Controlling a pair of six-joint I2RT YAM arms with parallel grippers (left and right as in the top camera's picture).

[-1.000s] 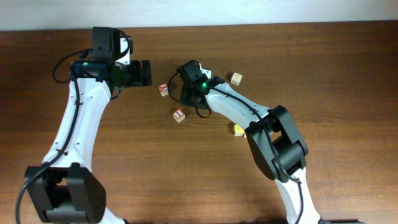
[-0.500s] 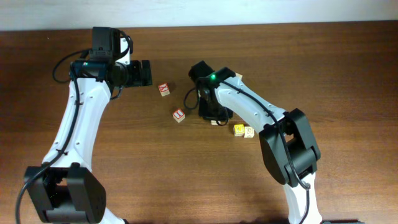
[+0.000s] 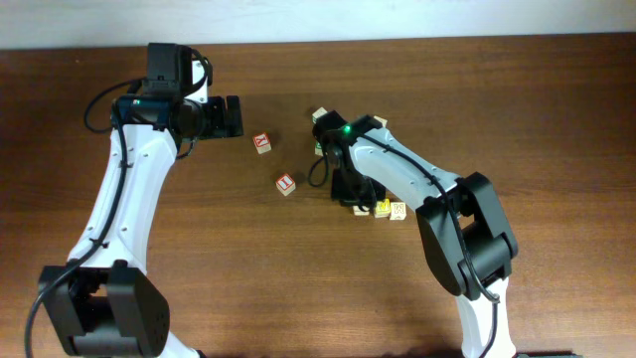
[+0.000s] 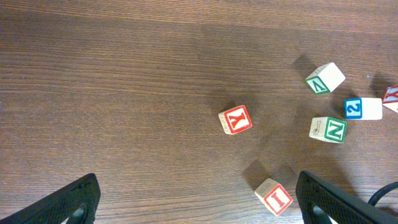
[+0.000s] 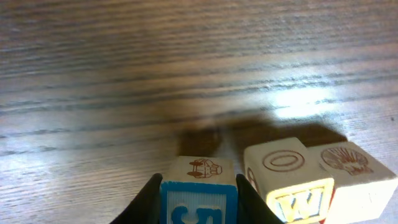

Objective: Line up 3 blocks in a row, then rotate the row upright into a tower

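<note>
The right hand [image 5: 199, 208] clamps the blue block [image 5: 199, 186] by 2 opposite flat sides; probably light, stiff, slippery wood; the left hand [image 3: 231, 116] gapes empty

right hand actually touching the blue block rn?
Touching. Right wrist view: both fingers of the right hand press flush against the sides of the blue block, no gap.

Right gripper [image 3: 356, 201] low at the table, just beside yellow-faced block [image 3: 382, 208] and cream block [image 3: 398, 211], those two touching. Upper red-lettered cube [image 3: 261, 143] nearer left gripper [image 3: 237, 116].
</note>
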